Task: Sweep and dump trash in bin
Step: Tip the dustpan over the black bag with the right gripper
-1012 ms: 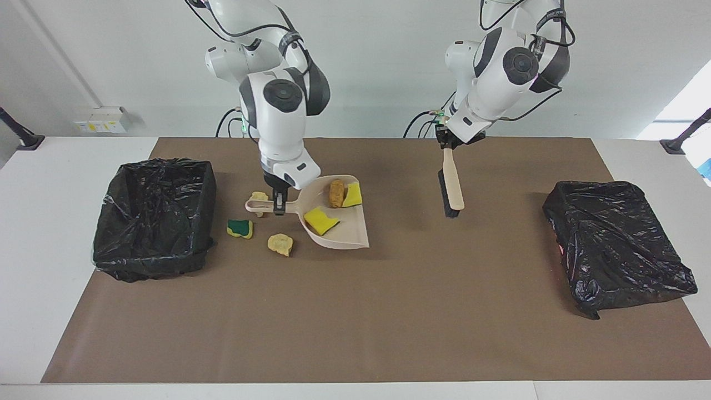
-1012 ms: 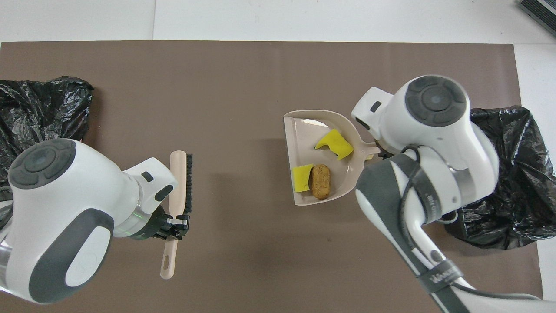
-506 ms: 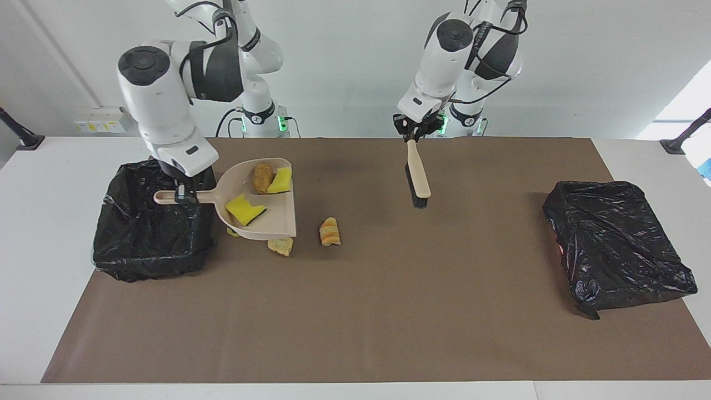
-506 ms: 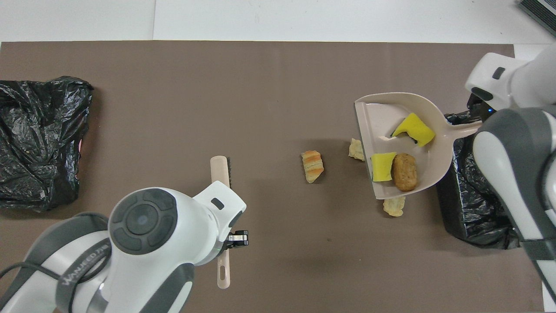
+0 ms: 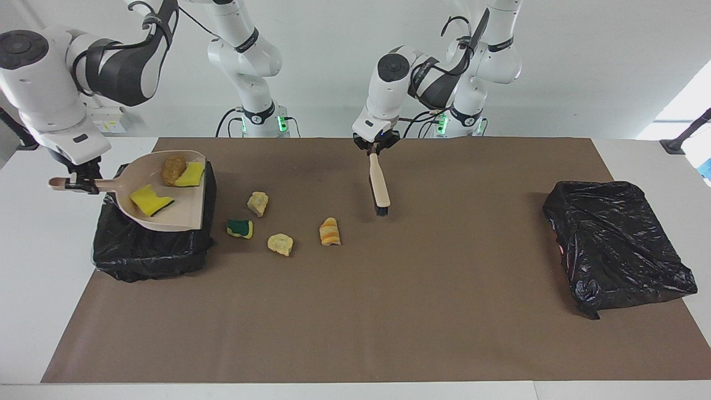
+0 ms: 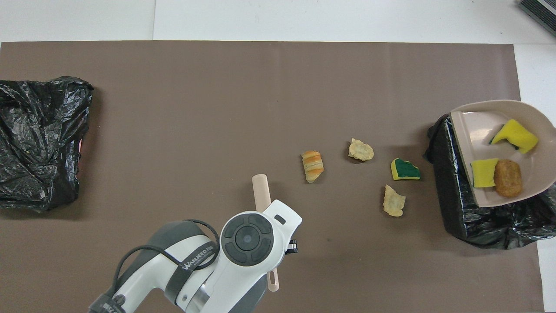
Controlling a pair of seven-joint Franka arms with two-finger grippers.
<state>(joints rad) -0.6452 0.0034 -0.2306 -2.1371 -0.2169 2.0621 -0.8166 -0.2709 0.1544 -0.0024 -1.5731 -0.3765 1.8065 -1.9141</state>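
Clock positions are read on the facing view, with 12 o'clock toward the robots.

1. You saw the right gripper (image 5: 83, 183) clamped narrowly on the handle of the dustpan (image 5: 179, 208), holding it in the air over the bin (image 5: 144, 253) at the right arm's end of the table.
2. The dustpan carried 3 scraps: a brown lump (image 5: 174, 169), a yellow sponge bit (image 5: 193, 175) and a yellow-and-green sponge piece (image 5: 149, 201).
3. 4 scraps lay on the mat (image 5: 389, 311) at 3 o'clock from the bin: a tan lump (image 5: 258, 203), a green-and-yellow sponge (image 5: 240, 228), a second tan lump (image 5: 280, 244) and a striped bread lump (image 5: 330, 231).
4. You saw the left gripper (image 5: 377, 149) closed on the handle of the brush (image 5: 380, 189), which hung bristles-down over the mat, at 2 o'clock from the striped bread lump.
5. A black bag (image 5: 616, 244) lay at the left arm's end.
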